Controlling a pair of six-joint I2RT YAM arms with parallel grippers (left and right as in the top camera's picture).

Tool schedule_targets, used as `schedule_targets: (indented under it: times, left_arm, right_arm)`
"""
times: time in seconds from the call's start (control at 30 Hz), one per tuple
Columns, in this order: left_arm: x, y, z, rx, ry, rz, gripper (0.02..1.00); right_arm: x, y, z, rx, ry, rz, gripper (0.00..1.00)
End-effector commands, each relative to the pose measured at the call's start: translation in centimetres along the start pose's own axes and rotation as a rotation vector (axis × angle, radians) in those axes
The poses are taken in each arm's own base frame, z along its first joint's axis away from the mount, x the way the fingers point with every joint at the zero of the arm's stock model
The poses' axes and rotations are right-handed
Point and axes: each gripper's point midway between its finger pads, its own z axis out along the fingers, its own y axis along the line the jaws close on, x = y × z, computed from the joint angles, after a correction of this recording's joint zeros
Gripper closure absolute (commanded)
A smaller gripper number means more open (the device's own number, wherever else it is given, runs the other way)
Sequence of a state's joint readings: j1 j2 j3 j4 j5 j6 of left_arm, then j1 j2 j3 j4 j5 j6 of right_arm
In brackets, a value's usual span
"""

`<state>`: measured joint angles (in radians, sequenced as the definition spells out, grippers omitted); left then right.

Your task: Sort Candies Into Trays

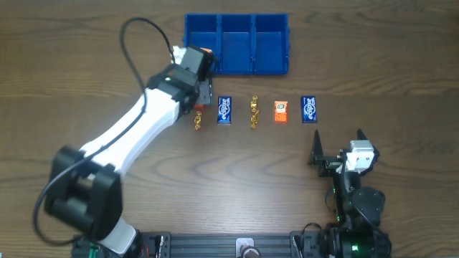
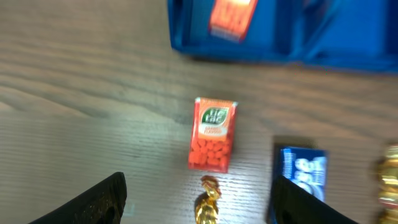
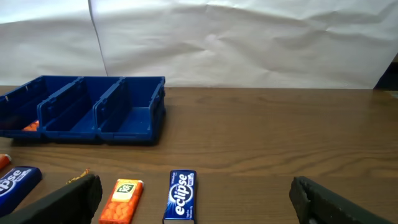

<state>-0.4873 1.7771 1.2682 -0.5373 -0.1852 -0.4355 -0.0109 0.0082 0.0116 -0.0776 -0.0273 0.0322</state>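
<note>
Covered box: an orange mint box (image 2: pixel 212 135) lay flat on the wooden table (image 1: pixel 401 79) between the tray and the candy row; in the top view the left gripper (image 1: pixel 204 89) stood over it.
Box in tray: a second orange box (image 2: pixel 231 18) lay in the blue three-compartment tray (image 1: pixel 237 70), in the compartment at the left arm's end. It was blurred and cut off at the edge in the left wrist view.
Edge scrap: a reddish-orange sliver (image 3: pixel 3 160) was cut off too far to name.
Left gripper: released, fingers (image 2: pixel 99 199) spread wide and holding nothing, raised above the covered mint box.
Right gripper: (image 1: pixel 337 147) released too, jaws wide and bare, raised near its base and well apart from the tray.
Candy row: in front of the tray, from the left arm's side, lay the first gold-wrapped candy, a left blue gum pack (image 1: pixel 224 110), two middle gold candies end to end, a row mint box (image 1: pixel 280 111) and a right blue gum pack (image 1: pixel 309 109), the others not touching.
Surroundings: a black cable (image 1: pixel 133 43) looped from the left arm, and a white backdrop (image 3: pixel 249 43) stood behind the table.
</note>
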Motion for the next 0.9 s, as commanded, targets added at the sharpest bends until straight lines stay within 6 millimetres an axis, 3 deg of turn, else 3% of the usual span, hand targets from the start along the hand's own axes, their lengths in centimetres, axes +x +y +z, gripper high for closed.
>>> schedule_targets:
  times: [0.03, 0.4, 0.9]
  left_arm:
    - [0.7, -0.9, 2.8, 0.03, 0.052, -0.032, 0.27]
    - [2.7, -1.4, 6.9, 0.038, 0.125, -0.008, 0.299]
    - [2.6, -0.9, 8.1, 0.096, 0.153, 0.066, 0.323]
  right_arm:
    - [0.2, 0.0, 0.0, 0.0, 0.002, -0.014, 0.001]
    - [0.2, 0.0, 0.0, 0.0, 0.002, -0.014, 0.001]
    - [0.2, 0.0, 0.0, 0.001, 0.002, -0.014, 0.001]
